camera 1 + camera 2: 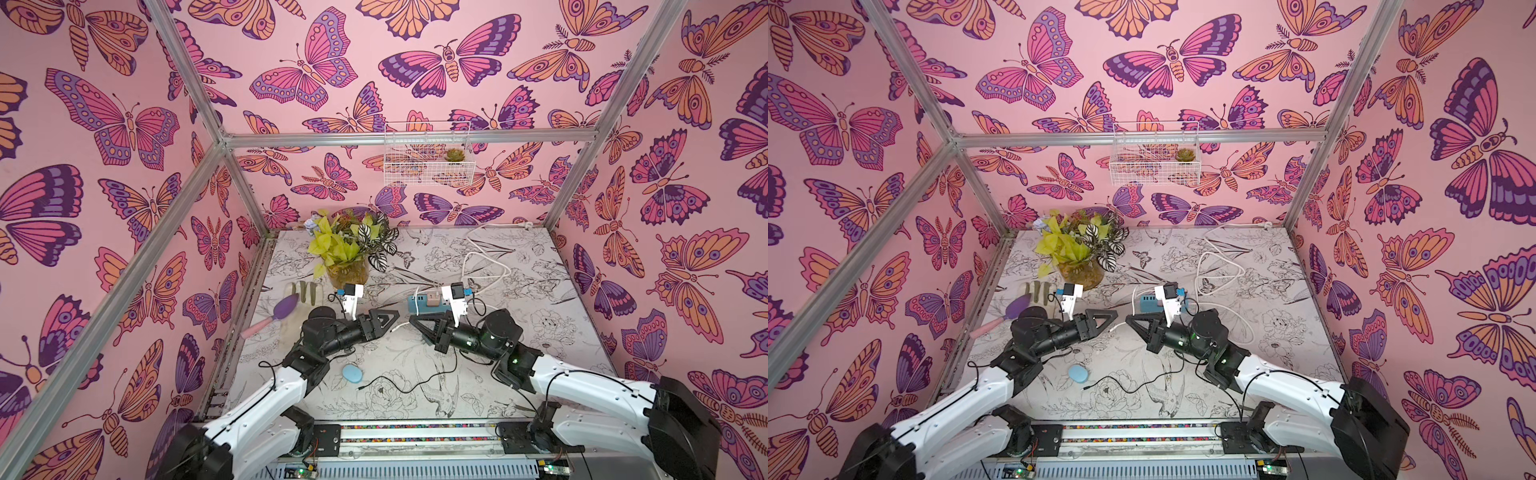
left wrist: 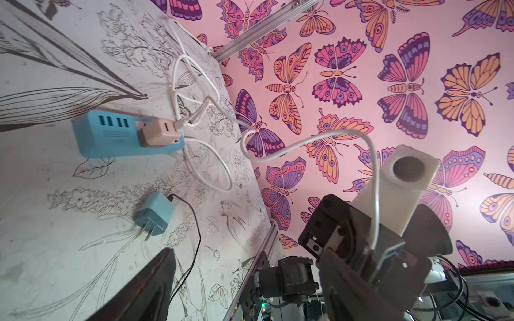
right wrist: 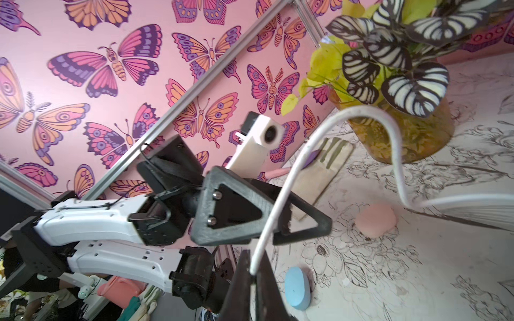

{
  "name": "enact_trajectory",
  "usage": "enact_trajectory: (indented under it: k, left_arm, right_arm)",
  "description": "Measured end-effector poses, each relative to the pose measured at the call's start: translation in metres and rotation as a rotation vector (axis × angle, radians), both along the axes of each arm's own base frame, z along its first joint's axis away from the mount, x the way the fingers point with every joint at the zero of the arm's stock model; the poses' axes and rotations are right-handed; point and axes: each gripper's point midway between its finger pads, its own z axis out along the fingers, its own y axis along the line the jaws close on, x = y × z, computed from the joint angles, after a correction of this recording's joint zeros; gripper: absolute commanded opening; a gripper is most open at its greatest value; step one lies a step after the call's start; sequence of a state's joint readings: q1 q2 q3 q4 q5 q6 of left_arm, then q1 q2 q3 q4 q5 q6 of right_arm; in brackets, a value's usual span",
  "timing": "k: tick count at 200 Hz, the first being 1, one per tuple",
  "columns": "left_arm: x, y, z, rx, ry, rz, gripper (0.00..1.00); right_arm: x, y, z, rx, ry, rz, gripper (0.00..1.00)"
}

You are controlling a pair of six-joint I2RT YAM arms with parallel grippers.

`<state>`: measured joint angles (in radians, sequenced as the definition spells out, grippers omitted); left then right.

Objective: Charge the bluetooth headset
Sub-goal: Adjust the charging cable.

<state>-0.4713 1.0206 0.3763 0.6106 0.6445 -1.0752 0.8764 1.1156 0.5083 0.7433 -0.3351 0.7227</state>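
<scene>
**Both top views.** Nearest the lens, the left arm and right arm reach inward over the worktop. The left gripper and right gripper face each other tip to tip, barely apart. A short stretch of white cable shows just under the two tips. Just beyond the right gripper lies the blue power strip, carrying a beige adapter. A blue oval case lies on the near side of the left gripper, with a black cable ending close to it.

**Left wrist view.** The jaws of the left gripper stand wide apart with nothing between them. Ahead of it the white cable arcs from the beige adapter and runs down into the right gripper. A blue plug on the black cable lies between the left gripper and the blue power strip.

**Right wrist view.** The right gripper is clenched on the white cable, which rises from its fingers and crosses in front of the left gripper. A pink rounded case lies on the worktop just past the left gripper's tips. The blue oval case lies close beside the right gripper, and a potted plant stands well beyond. Which case holds the headset cannot be told.
</scene>
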Motion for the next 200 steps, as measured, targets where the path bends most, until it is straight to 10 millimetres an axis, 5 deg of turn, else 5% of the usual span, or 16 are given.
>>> enact_trajectory:
  k: [30, 44, 78, 166, 200]
  left_arm:
    - [0.002, -0.014, 0.005, -0.132, 0.047, -0.083, 0.4]
    - [0.002, -0.018, 0.01, -0.175, 0.054, -0.106, 0.38]
    - [0.0, -0.02, 0.025, -0.25, 0.035, -0.144, 0.49]
    - [-0.022, -0.017, 0.06, -0.314, -0.06, -0.214, 0.43]
    - [-0.032, -0.018, 0.048, -0.3, -0.033, -0.238, 0.43]
  right_arm:
    - [-0.004, 0.0, 0.01, 0.04, -0.027, 0.016, 0.0]
    - [-0.005, -0.001, 0.012, 0.046, -0.033, 0.019, 0.0]
    - [-0.007, -0.007, 0.02, 0.055, -0.064, 0.011, 0.0]
    - [0.002, -0.019, 0.019, 0.04, -0.087, -0.042, 0.0]
    - [0.004, -0.021, 0.02, 0.041, -0.089, -0.051, 0.0]
